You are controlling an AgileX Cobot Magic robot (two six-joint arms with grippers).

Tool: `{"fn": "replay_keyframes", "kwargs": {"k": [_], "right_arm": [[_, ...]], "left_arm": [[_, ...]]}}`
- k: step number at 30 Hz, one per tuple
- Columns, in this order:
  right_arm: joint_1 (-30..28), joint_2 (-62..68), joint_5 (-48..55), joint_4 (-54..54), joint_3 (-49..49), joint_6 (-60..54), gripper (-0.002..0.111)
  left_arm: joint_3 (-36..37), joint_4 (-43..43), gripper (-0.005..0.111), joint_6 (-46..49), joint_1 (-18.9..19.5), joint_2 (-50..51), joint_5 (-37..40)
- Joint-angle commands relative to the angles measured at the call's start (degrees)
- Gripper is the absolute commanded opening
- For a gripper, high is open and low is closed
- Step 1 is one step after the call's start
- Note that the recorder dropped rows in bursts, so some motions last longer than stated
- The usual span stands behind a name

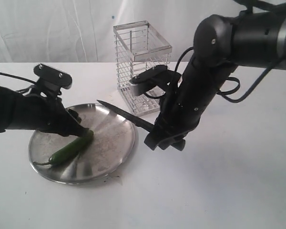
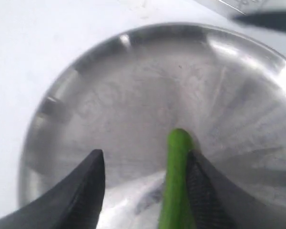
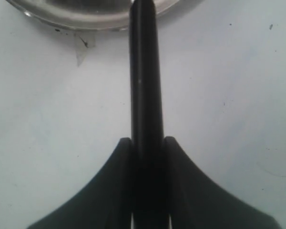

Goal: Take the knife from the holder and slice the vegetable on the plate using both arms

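The green chili (image 1: 69, 150) lies on the steel plate (image 1: 112, 160), stem toward the plate's front-left rim. My left gripper (image 1: 80, 129) is down at the chili's far end and stands open. In the left wrist view the chili (image 2: 176, 181) rests against one finger (image 2: 205, 191), and the other finger stays well apart over the plate (image 2: 133, 95). My right gripper (image 1: 158, 136) is shut on the black knife (image 1: 126, 114), whose pointed blade reaches over the plate's right rim. In the right wrist view the knife (image 3: 145, 81) runs straight out from the gripper (image 3: 147, 143) toward the plate's rim (image 3: 86, 16).
The wire holder (image 1: 143, 64) stands behind the plate and holds nothing. The right arm's bulky links hang beside and in front of it. White tabletop (image 1: 219, 191) spreads around. A small translucent scrap (image 3: 81, 45) lies on the table by the plate's rim.
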Motion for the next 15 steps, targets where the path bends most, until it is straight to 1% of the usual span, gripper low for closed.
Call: {"fn": "replay_keyframes", "kwargs": {"k": [1, 4, 8, 11, 12, 14, 15], "right_arm": [[4.5, 4.0, 1.3, -8.1, -2.6, 2.8, 0.004], [6.2, 6.2, 1.0, -9.2, -4.0, 3.4, 0.004], [7.6, 9.6, 1.3, -9.4, -8.1, 5.0, 0.004], [7.8, 11.1, 1.5, -9.6, -9.7, 5.1, 0.004], [7.8, 11.4, 1.5, -9.6, -10.1, 5.1, 0.004], [7.8, 13.2, 1.2, -9.7, -11.5, 5.7, 0.004], [7.8, 14.2, 1.5, -9.7, -12.5, 6.0, 0.004]], "left_arm": [[-0.2, -5.1, 0.056, 7.6, -0.2, -5.7, -8.8], [-0.2, -6.0, 0.056, 14.1, -0.2, -7.4, -9.9], [-0.1, -6.0, 0.055, 13.8, -0.2, -7.6, -8.7], [-0.1, -6.0, 0.051, 12.2, -0.2, -7.6, -4.6], [-0.1, -6.0, 0.048, 11.1, -0.2, -7.6, -3.0], [-0.1, -6.0, 0.034, 7.1, -0.2, -7.6, -0.2], [-0.1, -6.0, 0.024, 6.2, -0.2, -7.6, -0.1]]}}
